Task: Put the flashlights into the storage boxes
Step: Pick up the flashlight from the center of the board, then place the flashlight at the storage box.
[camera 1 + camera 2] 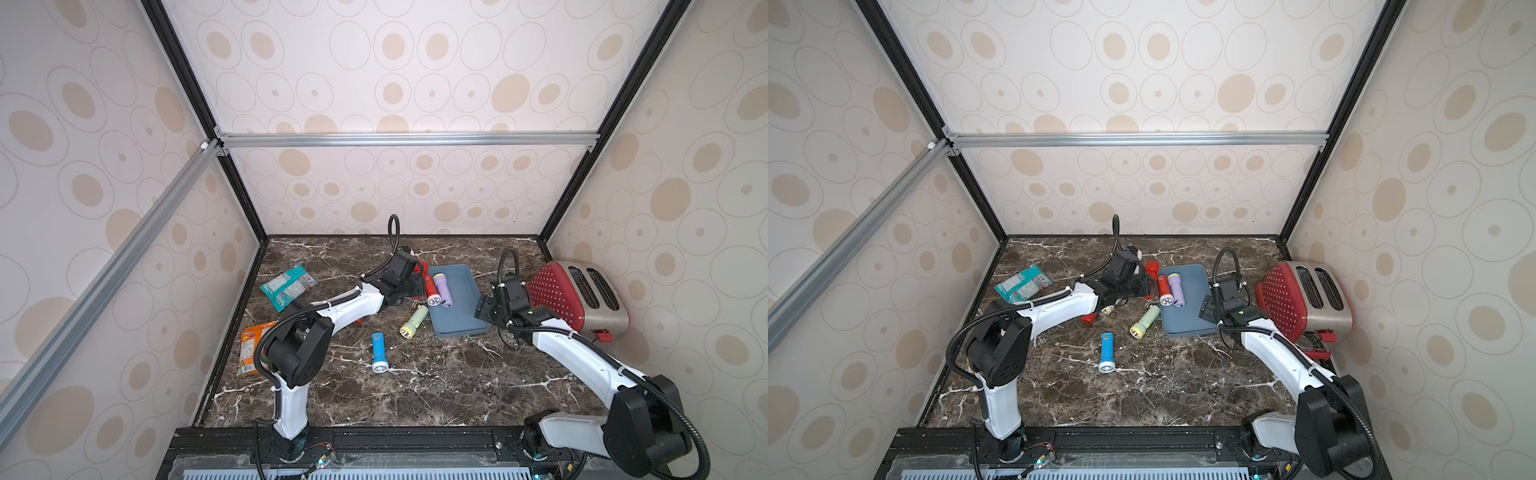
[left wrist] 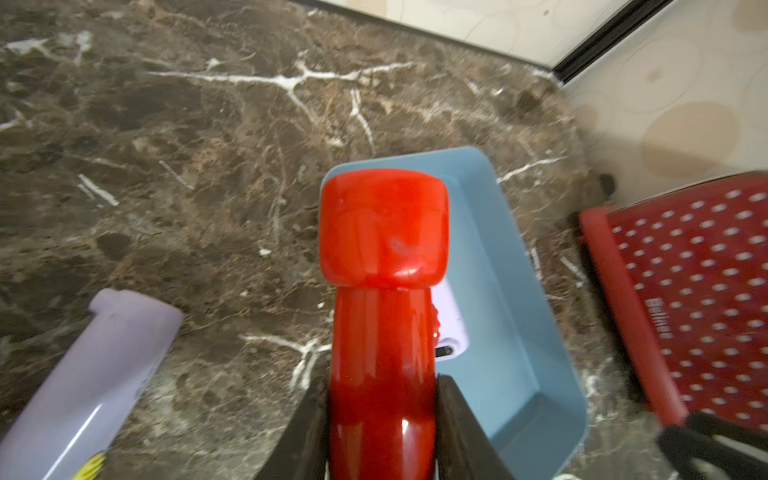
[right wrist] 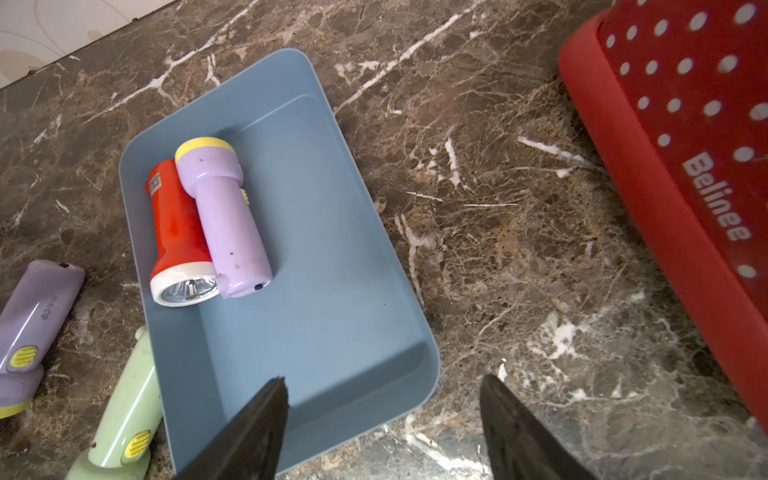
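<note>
My left gripper is shut on the body of a red flashlight, held at the far left corner of the blue-grey storage box. In both top views this flashlight pokes out past the gripper. Inside the box lie a red flashlight and a lilac one, side by side. My right gripper stands open and empty over the box's near right corner. On the table lie a pale green flashlight, a blue one and a lilac one.
A red polka-dot toaster stands right of the box, close to my right arm. A teal packet and an orange packet lie at the left. Another red flashlight peeks out from under my left arm.
</note>
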### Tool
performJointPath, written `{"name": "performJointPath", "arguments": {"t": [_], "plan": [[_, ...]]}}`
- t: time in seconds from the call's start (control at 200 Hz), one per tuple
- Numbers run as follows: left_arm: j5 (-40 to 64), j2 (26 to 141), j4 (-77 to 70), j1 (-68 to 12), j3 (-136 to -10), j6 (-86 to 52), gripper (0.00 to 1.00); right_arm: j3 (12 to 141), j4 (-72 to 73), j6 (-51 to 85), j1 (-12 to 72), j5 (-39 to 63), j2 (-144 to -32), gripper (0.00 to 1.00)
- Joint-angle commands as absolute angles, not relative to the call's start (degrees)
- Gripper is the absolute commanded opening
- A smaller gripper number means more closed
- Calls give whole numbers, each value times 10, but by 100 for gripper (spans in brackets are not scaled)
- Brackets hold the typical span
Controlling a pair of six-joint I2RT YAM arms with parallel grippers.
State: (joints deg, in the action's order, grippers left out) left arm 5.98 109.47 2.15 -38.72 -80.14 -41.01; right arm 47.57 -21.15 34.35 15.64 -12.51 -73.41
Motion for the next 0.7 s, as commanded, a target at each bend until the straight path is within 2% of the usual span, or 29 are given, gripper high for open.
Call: {"name": "performJointPath", "arguments": {"t": [0.0, 0.195, 0.35, 0.475, 0.695], "plan": [[101, 1097, -46, -396, -808, -495, 27, 463, -198, 329, 120, -72, -755, 74], [97, 1133, -58, -404, -831, -536, 25, 471, -176, 290, 119, 5, -802, 74], [91, 1162, -124, -419, -839, -607, 25, 467, -175, 293, 119, 2, -828, 74], [73, 1196, -177, -440, -862, -653, 24, 435, -153, 307, 119, -12, -783, 74], [80, 1274, -207, -465, -943, -707, 21, 391, -142, 312, 119, -93, -698, 74]]}}
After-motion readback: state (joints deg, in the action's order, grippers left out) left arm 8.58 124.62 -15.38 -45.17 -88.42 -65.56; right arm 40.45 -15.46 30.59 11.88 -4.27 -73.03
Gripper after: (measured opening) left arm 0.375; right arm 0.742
